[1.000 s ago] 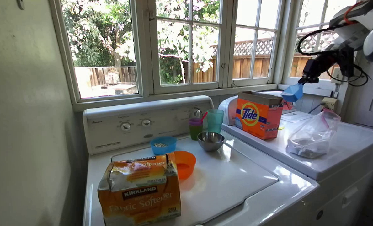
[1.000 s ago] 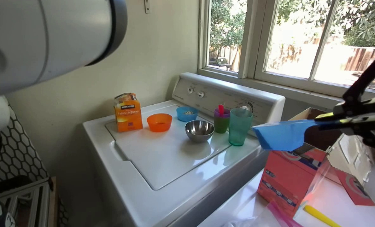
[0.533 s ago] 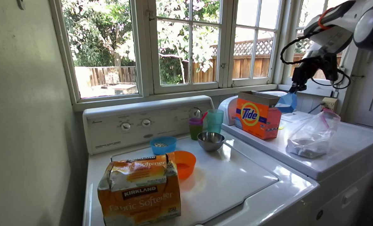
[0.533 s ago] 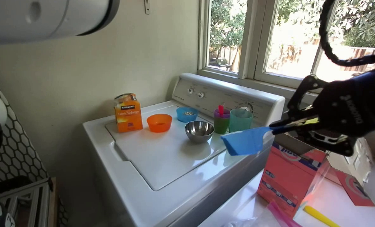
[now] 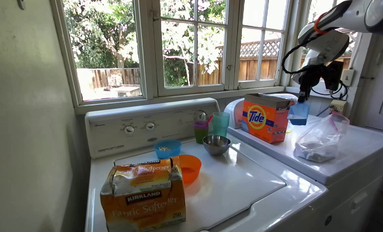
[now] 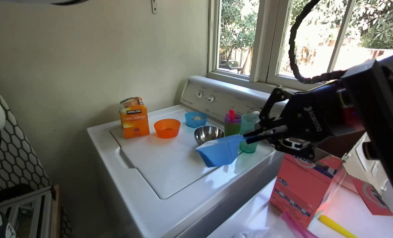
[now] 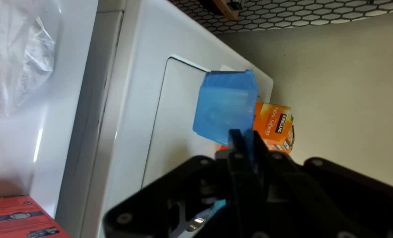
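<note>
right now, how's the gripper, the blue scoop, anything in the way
Gripper shut on blue scoop. Scoop held aloft. Tide box nearby, possible obstacle.

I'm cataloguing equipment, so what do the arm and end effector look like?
The arm is mostly white and rounded, with an orange band and black ribbed cable. The end effector is black, with slim fingers and pale ROBOTIQ lettering.

In an exterior view, a pale wall [image 5: 27,112] stood at left; on the far side, white-framed windows [image 5: 196,48] showed sunlit trees [image 5: 104,38] and a wooden fence [image 5: 249,67], with a door [image 5: 375,100] at right.
</note>
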Available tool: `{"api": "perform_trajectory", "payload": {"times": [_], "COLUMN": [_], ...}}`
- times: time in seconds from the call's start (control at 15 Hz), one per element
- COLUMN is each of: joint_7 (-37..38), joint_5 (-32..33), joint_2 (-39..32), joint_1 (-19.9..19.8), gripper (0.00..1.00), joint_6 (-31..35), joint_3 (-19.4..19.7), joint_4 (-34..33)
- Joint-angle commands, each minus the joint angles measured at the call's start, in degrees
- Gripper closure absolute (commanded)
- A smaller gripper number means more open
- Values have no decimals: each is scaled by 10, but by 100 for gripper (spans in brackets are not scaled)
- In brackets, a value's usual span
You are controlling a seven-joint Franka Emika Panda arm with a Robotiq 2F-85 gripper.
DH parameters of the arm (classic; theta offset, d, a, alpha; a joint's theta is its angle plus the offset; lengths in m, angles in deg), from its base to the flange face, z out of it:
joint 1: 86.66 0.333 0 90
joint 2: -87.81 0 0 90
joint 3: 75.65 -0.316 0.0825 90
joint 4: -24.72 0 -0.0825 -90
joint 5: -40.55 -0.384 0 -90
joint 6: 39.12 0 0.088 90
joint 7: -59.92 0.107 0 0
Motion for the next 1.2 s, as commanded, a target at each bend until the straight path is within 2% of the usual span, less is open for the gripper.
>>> {"api": "perform_trajectory", "payload": {"times": [0.0,0.07,0.4,0.47,0.73,1.13], "joint_7": [-50,-32,-46,-46,-49,-67], "joint_5": [11,-13,-12,-12,-55,-93], "joint_2": [48,10,26,26,15,1], "joint_1": [-6,25,25,25,32,43], "gripper": [98,92,92,98,98,98], "joint_6": [33,-4,8,8,12,10], "joint_3": [2,39,42,42,63,75], "joint_4": [76,14,40,40,48,58]}}
